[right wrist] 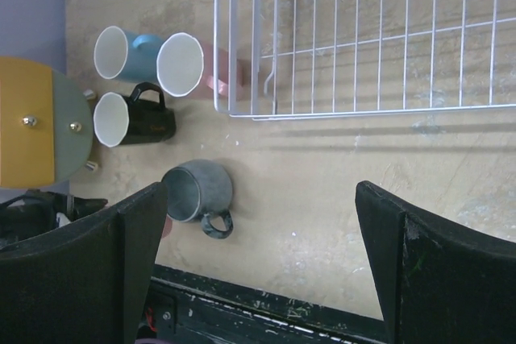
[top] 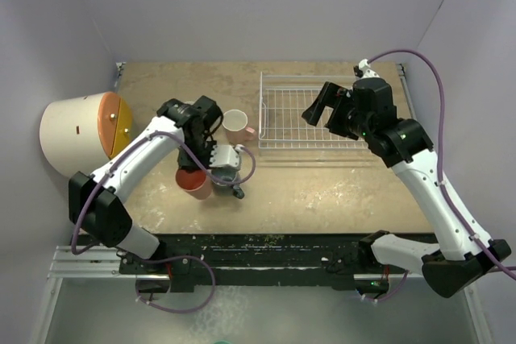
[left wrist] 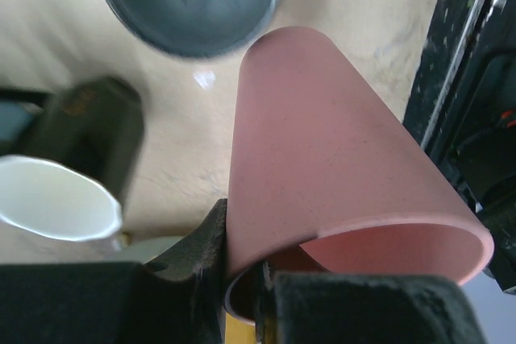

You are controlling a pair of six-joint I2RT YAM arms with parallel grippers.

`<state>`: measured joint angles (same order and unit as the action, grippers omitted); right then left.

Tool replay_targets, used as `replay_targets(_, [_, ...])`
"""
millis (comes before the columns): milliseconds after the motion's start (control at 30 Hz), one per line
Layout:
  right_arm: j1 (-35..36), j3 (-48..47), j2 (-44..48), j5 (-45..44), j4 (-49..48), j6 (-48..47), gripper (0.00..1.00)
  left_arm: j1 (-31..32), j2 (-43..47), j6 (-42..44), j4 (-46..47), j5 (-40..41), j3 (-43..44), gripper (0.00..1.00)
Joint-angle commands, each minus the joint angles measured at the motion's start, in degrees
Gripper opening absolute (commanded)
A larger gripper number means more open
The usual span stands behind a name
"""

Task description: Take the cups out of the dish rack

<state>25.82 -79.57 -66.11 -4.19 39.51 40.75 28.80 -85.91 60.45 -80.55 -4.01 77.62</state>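
Here, the salmon-red tumbler (left wrist: 347, 175) is hanging tilted in the left gripper (left wrist: 242, 279), whose jaws are clenching on its rim. It is sitting just left of the dark grey-blue mug (right wrist: 197, 191), near the table's (top: 339, 191) front edge; contact with the table cannot be judged. The black mug (right wrist: 141, 118), light blue mug (right wrist: 133, 54) and pale pink mug (right wrist: 189, 66) are clustering farther back, left of the dish rack (right wrist: 258, 38). The right gripper (right wrist: 260, 199) is hovering by the rack, jaws spread wide and gripping nothing. The cream drum (top: 72, 130) is lying at the far left.
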Motion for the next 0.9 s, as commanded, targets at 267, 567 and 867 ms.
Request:
replay_targets(267, [-0.07,-0.39,1.81,-2.42,0.94,0.01,1.00,19.67,-10.85,-10.51,-8.13,-6.35,25.71,0.00])
replay_targets(567, [-0.16,-0.07,2.88,-8.10,4.75,0.44,1.00,21.75,-22.56,-12.44,-2.49,-3.69,28.98,0.00])
replay_targets(867, [-3.70,2.51,3.42,-9.84,5.13,0.43,1.00,21.86,-31.03,-14.74,5.08,2.37,32.60,0.00])
